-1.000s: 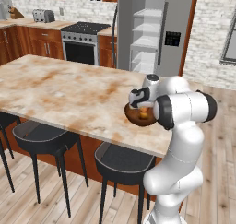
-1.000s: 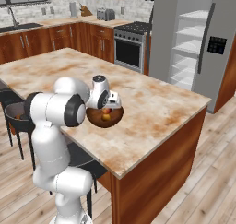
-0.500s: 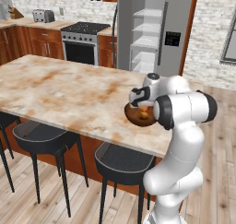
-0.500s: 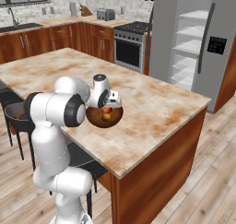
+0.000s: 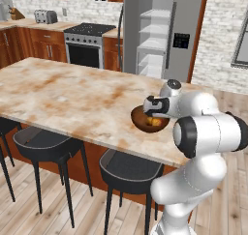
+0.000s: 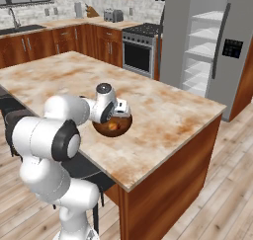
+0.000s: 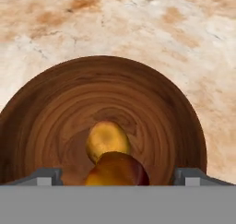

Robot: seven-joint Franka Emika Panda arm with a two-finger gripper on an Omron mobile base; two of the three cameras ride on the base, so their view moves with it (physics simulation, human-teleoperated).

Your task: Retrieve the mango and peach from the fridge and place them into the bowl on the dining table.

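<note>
A: What's cut off or hard to read?

B: In the hand view the near part of the round dark-brown wooden bowl runs off the bottom edge. Two fruits lie in it: a yellow-orange rounded mango at the centre and, touching it on the near side, a red-orange peach, half cropped. In the base views they're just an orange blob inside the bowl, partly behind the wrist.

A: Gripper?

B: The white-and-dark two-finger gripper hangs just above the bowl, jaws spread wide, one fingertip each side of the peach w/ a gap. Nothing grasped, fruit released. Fingers themselves are hidden by the hand in both base views.

A: Surface & room?

B: Bowl sits near the near edge of the long beige rust-veined marble dining table on its reddish-brown base. Black round stools tucked under the near side. Far side: tall grey fridge w/ one door open, white shelves showing, a steel oven range to its left, reddish-brown cabinets, wood-plank floor.
</note>
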